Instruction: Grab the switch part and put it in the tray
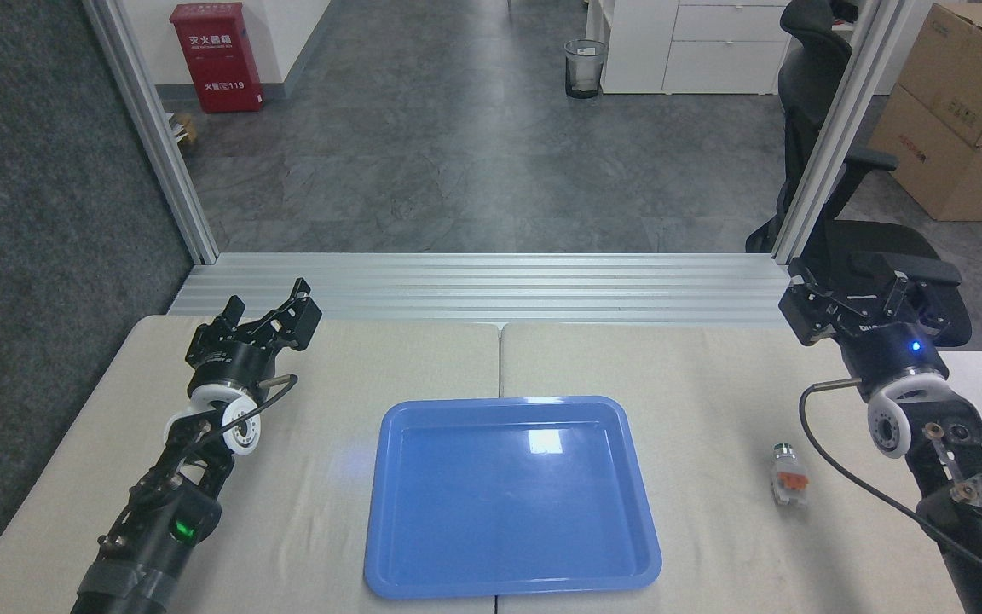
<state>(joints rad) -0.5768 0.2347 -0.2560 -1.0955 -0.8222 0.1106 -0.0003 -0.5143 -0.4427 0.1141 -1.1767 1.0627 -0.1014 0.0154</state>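
Your right pincer [856,292], spread and empty, risks knocking the small white-and-orange plastic switch part [788,474] away from the glossy blue rectangular tray [389,512] if misaligned.

Switch part [788,474] lies right of the tray [389,512] (both end effectors apart).

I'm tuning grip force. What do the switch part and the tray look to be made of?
Switch part: apparently hard plastic, matte white body with an orange block; the silvery collar may be metal. Tray: likely moulded plastic, glossy blue, judging by its bright light reflection and rounded rim.
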